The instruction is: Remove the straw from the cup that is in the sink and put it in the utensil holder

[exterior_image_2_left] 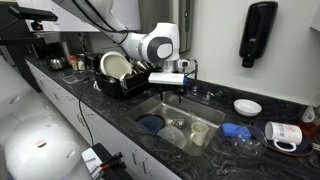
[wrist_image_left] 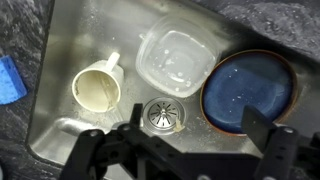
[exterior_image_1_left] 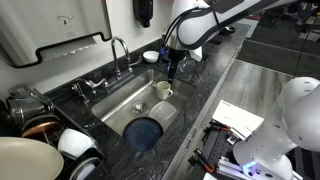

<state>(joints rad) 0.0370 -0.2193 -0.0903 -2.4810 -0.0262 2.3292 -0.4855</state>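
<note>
Hand (wrist_image_left: 185,150) sits nearest in the wrist view. Both fingers (wrist_image_left: 272,140) are spread wide with nothing between them, hanging above the sink (wrist_image_left: 90,35). Just past the fingers is the drain (wrist_image_left: 163,113). Beyond it, left to right in that view: cup (wrist_image_left: 97,88), upright, handle pointing far; clear plastic tub (wrist_image_left: 175,58); round blue plate (wrist_image_left: 248,90). Cup stands apart from the tub. Tub and plate meet at the edge; touching or overlapping, can't tell. No read on the straw: too thin to resolve in any view, and the cup's inside just looks pale from above.

Wrist view: the drain, the tub's shape, and a blue scrap (wrist_image_left: 8,78) on the bench at the left edge.

Both exterior views show the hand (exterior_image_1_left: 172,68) up off the basin floor, over the middle of the sink. Its opening is too small to judge there.

In an exterior view, near to far: dish rack (exterior_image_1_left: 30,150) with bowls near left, paper sheets (exterior_image_1_left: 238,118) beside the robot's base at right, then the tap (exterior_image_1_left: 118,52) behind the basin.

In an exterior view, right of the sink: a white mug (exterior_image_2_left: 285,135) and a white dish (exterior_image_2_left: 247,106), with a black soap dispenser (exterior_image_2_left: 259,35) on the far wall.
</note>
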